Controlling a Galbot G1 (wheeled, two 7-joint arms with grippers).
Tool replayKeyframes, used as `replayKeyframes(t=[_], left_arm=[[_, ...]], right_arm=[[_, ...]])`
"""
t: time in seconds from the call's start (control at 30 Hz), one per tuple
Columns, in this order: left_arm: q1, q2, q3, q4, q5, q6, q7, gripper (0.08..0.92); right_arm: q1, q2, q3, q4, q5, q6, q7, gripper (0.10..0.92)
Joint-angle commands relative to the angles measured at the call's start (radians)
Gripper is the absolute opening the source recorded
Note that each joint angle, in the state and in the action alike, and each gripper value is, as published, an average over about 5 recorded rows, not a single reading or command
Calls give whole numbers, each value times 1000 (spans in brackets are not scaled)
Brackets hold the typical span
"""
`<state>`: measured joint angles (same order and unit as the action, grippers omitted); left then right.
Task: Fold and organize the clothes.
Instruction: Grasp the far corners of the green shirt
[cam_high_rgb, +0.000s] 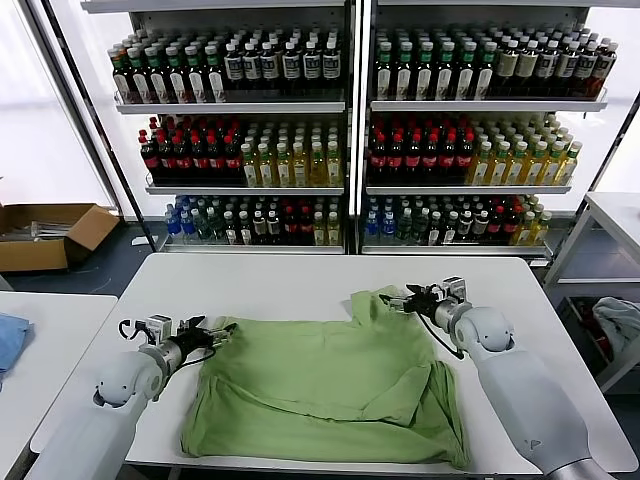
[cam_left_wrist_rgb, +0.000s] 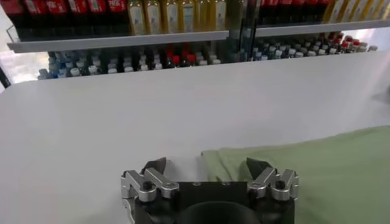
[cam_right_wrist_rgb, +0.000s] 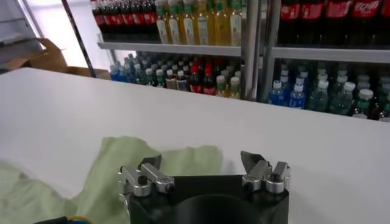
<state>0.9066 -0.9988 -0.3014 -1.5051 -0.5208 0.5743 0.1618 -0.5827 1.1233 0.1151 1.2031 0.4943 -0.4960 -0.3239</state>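
Currently, left gripper (cam_high_rgb: 212, 331): low over shirt (cam_high_rgb: 330, 385) corner, fingers spread, empty.
Right gripper (cam_high_rgb: 397, 299): at shirt edge, fingers spread, empty.

Light green shirt (cam_high_rgb: 320, 385) lies rumpled and partly folded between the left tool (cam_high_rgb: 213, 333) and right tool (cam_high_rgb: 398, 299), edges beneath both

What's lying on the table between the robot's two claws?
Only the light green soft fabric polo shirt, spread between the open left gripper and open right gripper, as the head view shows.
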Motion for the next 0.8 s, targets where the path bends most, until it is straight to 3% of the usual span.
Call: replayKeyframes(t=[0.03, 0.4, 0.8], left_arm=[[-39, -16, 33, 45, 18, 2, 0, 803], [-21, -13, 54, 36, 53, 2, 16, 499], [-19, -16, 42, 15, 55, -4, 14, 155]], right_arm=[[39, 34, -23, -72, -29, -2, -3, 773], [11, 41, -27, -46, -38, -6, 5, 463], [-44, 18, 23, 86, 21, 3, 25, 129]])
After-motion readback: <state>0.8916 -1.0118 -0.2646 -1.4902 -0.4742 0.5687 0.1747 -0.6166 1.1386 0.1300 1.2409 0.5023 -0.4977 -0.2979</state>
